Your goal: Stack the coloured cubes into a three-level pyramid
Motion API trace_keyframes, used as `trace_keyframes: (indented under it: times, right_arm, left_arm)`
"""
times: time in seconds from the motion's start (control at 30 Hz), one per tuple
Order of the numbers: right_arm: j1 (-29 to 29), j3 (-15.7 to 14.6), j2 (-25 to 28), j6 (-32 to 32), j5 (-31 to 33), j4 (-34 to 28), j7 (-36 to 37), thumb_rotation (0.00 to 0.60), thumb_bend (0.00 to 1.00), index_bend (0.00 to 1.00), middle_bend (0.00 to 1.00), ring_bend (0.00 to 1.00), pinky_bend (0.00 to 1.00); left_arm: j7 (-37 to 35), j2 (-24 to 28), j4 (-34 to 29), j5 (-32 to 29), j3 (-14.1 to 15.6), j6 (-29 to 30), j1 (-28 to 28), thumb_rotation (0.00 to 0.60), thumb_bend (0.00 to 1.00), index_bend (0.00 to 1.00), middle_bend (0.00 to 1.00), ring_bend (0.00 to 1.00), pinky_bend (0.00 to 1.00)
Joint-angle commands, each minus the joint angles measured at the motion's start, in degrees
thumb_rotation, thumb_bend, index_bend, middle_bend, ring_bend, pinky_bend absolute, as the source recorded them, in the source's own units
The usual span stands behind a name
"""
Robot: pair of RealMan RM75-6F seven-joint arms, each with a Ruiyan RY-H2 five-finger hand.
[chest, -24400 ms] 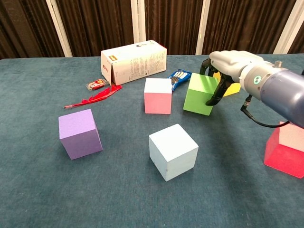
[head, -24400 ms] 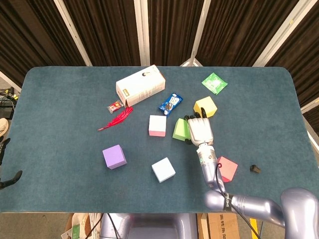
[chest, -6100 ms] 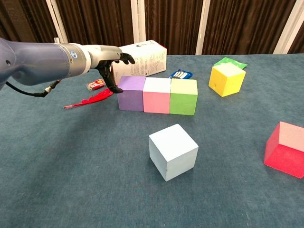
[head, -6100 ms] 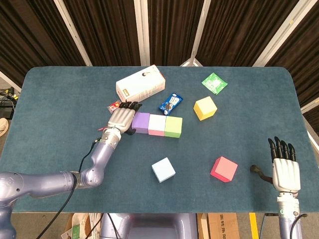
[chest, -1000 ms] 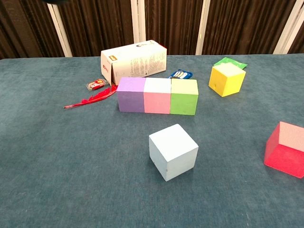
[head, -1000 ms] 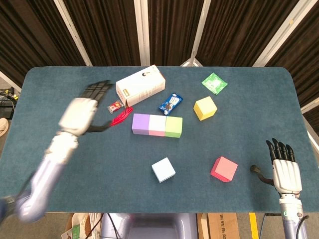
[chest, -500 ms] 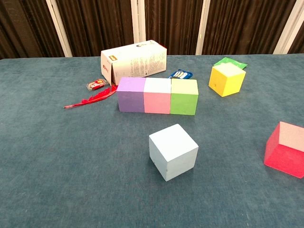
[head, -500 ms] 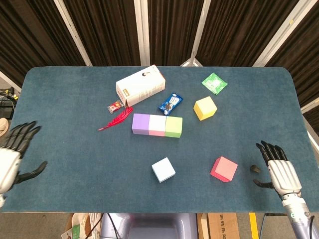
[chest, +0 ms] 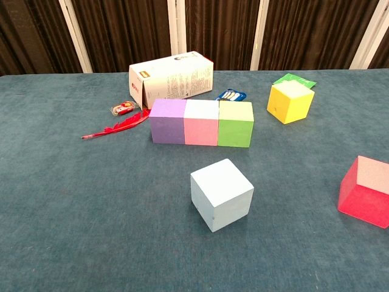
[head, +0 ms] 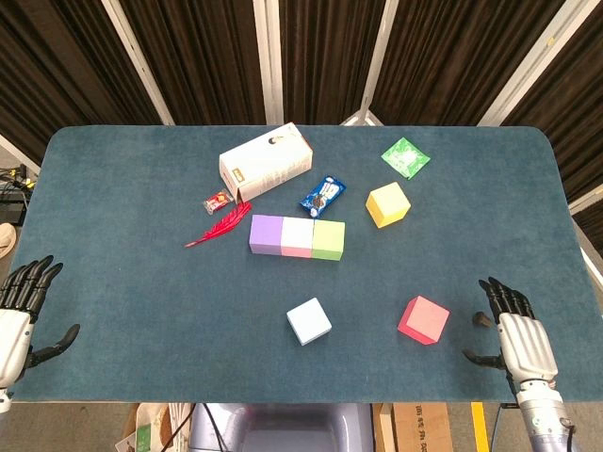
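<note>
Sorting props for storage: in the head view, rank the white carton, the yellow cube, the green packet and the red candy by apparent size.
1. white carton
2. yellow cube
3. green packet, close to the cube, so this ranking is unsure
4. red candy

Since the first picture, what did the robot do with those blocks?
The green cube and purple cube were pushed against the pink cube, forming a row. Both robot hands, left and right, now sit open at the table's near edge. Other cubes and clutter stayed put.
</note>
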Motion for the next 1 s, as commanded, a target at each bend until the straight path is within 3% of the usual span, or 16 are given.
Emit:
trace_keyframes:
  times: [0.03,0.27,0.53,0.7,1.0]
  right_arm:
    - [1.1,0.7,-1.7,-0.3,4.0,-2.6,-4.0,0.6,0.1,0.0,0.0,0.0,0.0]
    - [3.3,2.9,-5.1,1.4,7.1,-4.0,-8.9,0.6,0.1,0.0,0.0,0.0,0.0]
    - [10.3,10.0,-5.7,-0.4,13.7,-3.4,-15.0,0.6,0.1,0.0,0.0,0.0,0.0]
    - [18.0,14.7,-4.8,-8.9,19.0,3.2,-16.5,0.6,0.1,0.0,0.0,0.0,0.0]
    - [28.3,17.6,-4.1,-26.2,20.2,20.0,-10.9,0.6,0.1,0.0,0.0,0.0,0.0]
  left_arm:
    - [1.0,-0.8,0.4,-1.0,-1.1,1.1,0.5,0.6,0.34,0.05,0.01,0.0,0.0]
    - [1.1,-1.4,1.1,-1.3,-1.5,0.2,0.4,0.6,0.34,0.05,0.01,0.0,0.0]
    - [2.0,-2.4,1.8,-2.5,-2.5,-0.3,0.3,0.6,0.34,0.05,0.01,0.0,0.0]
    - [2.5,-4.2,2.6,-1.7,-3.0,0.0,0.1,0.6,0.34,0.05,0.01,0.0,0.0]
    - [-1.9,-7.5,4.4,-1.1,-3.7,0.2,-0.4,0.6,0.34,0.04,0.01,0.0,0.0]
